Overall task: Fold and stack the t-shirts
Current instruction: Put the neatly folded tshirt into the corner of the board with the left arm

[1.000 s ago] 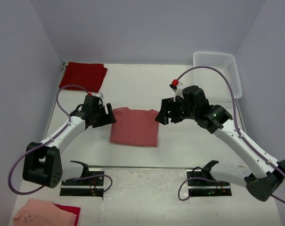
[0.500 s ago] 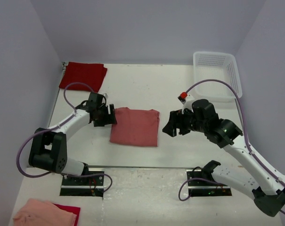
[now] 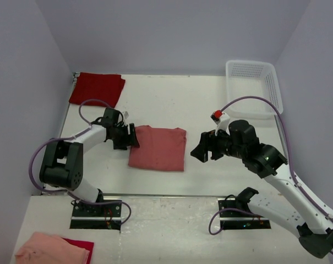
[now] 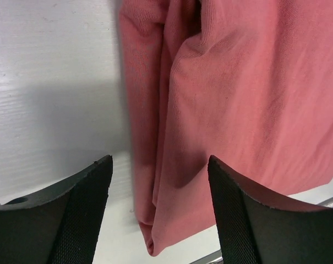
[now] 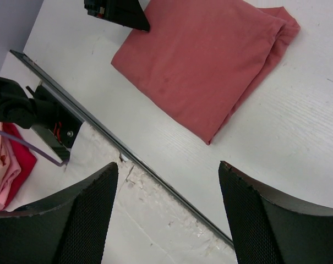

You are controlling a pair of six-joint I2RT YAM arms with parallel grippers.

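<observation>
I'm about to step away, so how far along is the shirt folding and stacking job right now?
Done: the salmon t-shirt lies folded in the centre, and the crimson t-shirt lies folded in the far left corner. In hand: the left gripper is open at the salmon shirt's left edge; the right gripper is open off to its right, holding nothing. Left: stacking, since the two shirts lie well apart.

White arm links (image 3: 291, 190), black joints (image 3: 59, 171), purple cables (image 3: 254, 98), black textured claw fingers (image 4: 78, 220)

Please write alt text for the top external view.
A folded salmon t-shirt lies at centre, the open left gripper at its left edge, the open right gripper apart on its right. A crimson t-shirt lies far left.
</observation>
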